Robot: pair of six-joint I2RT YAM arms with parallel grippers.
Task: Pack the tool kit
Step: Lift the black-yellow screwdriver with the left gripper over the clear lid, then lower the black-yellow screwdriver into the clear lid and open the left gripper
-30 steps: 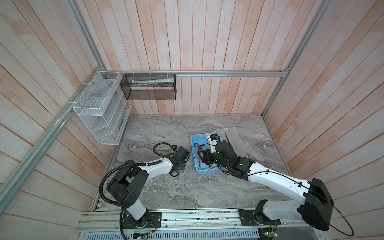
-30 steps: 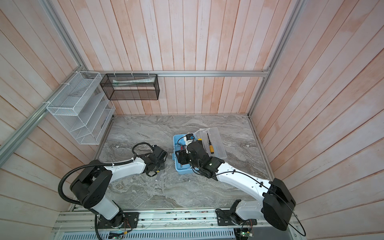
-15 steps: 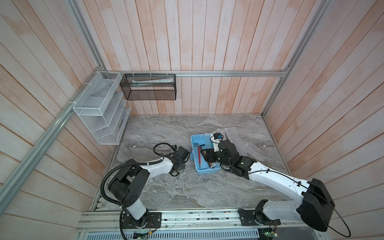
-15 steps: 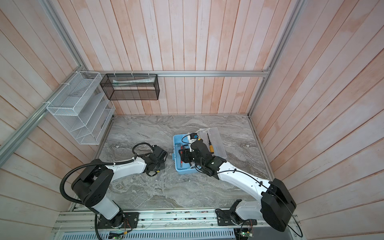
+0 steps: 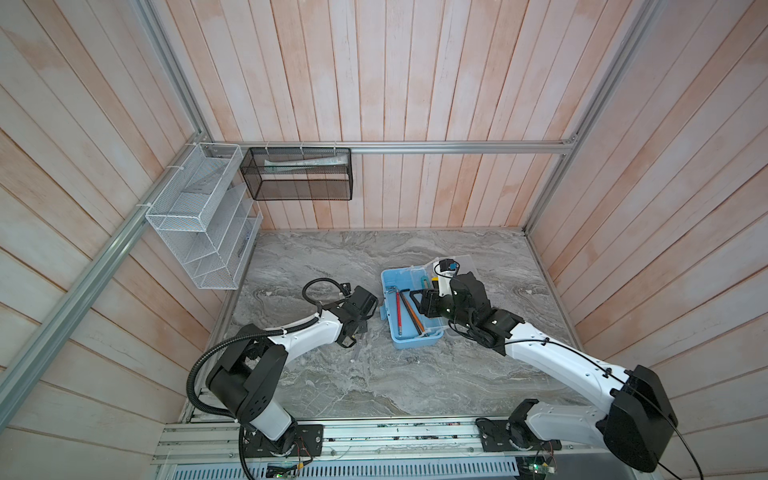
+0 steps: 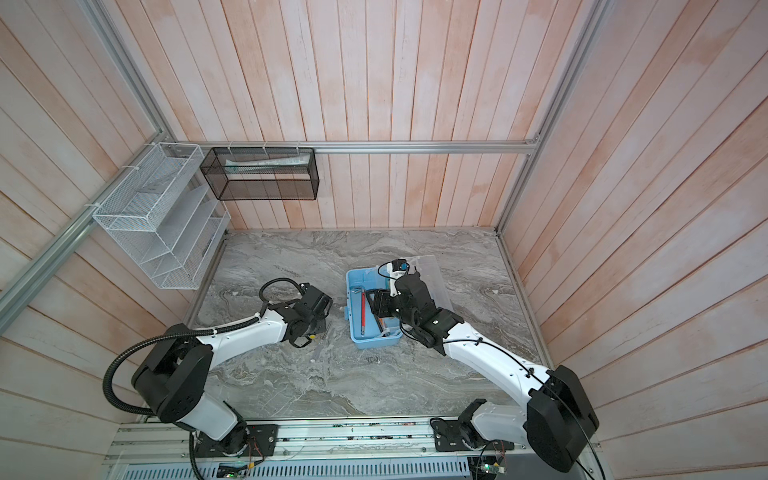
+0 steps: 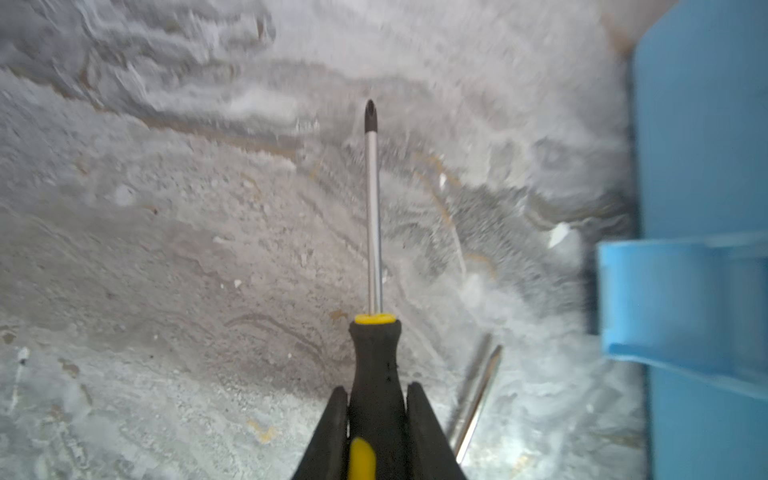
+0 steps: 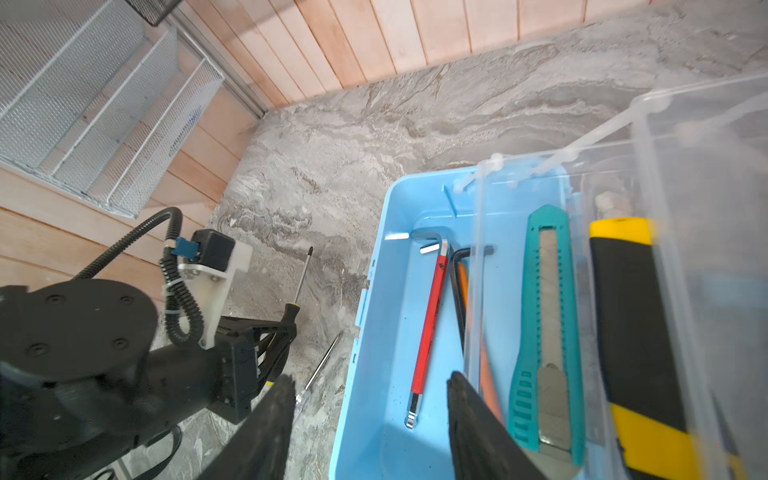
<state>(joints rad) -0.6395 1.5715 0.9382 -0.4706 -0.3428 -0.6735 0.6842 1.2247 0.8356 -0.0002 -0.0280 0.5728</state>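
Observation:
The open blue tool box sits mid-table, its clear lid folded out beside it. Inside lie a red hex key, a teal utility knife and a black-and-yellow tool. My left gripper is shut on the black-and-yellow handle of a Phillips screwdriver, low over the table just left of the box. A second screwdriver lies on the table beside it. My right gripper is open over the box, holding nothing.
A white wire rack hangs on the left wall. A black mesh basket hangs on the back wall. The box's blue latch sticks out toward my left gripper. Bare marble lies in front of and behind the box.
My left gripper's jaws have closed on the screwdriver handle. My right gripper has drawn back slightly to the right over the box, still open.

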